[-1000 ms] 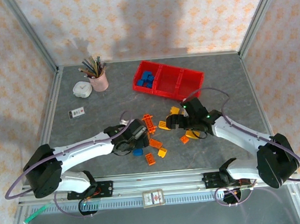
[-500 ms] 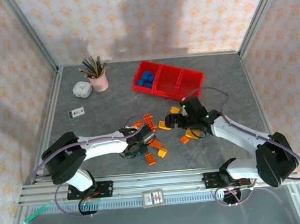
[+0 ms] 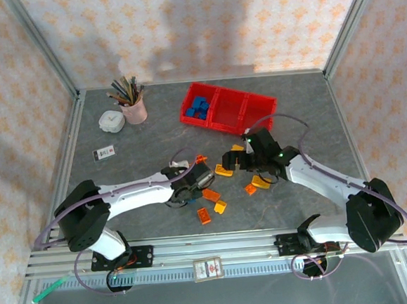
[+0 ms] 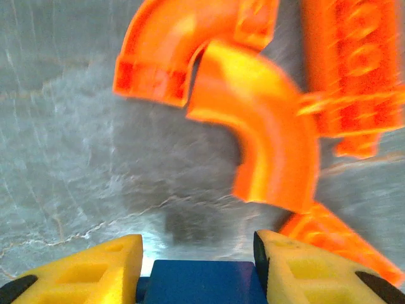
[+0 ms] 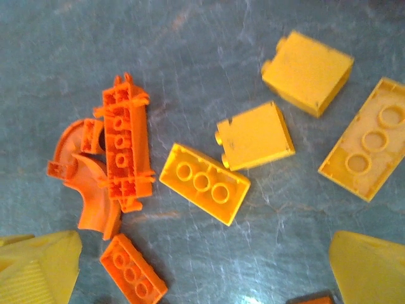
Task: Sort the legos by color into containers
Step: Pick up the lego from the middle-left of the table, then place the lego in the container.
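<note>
Between yellow pads (image 4: 88,272) of left end effector (image 4: 197,256), blue lego (image 4: 201,284).

Soft, bright overhead light; sharpness varies by camera.
Top view: diffuse and even, with broad blurry shadows on the patterned back wall (image 3: 201,32), only faint shade on the grey marbled table top (image 3: 139,146), no hard glare. Left wrist view: curved orange plastic bricks (image 4: 266,133) smeared and over-bright, edges soft; a pale glare patch on the table just above the blue plastic brick (image 4: 202,285), which is crisp between the yellow pads (image 4: 88,272) of the left gripper (image 4: 197,235). Right wrist view: sharp, bluish cast on the table; studs of the yellow three-stud plastic brick (image 5: 204,183) clear; right gripper (image 5: 202,240) fingers (image 5: 38,269) at the lower corners out of focus.
</note>
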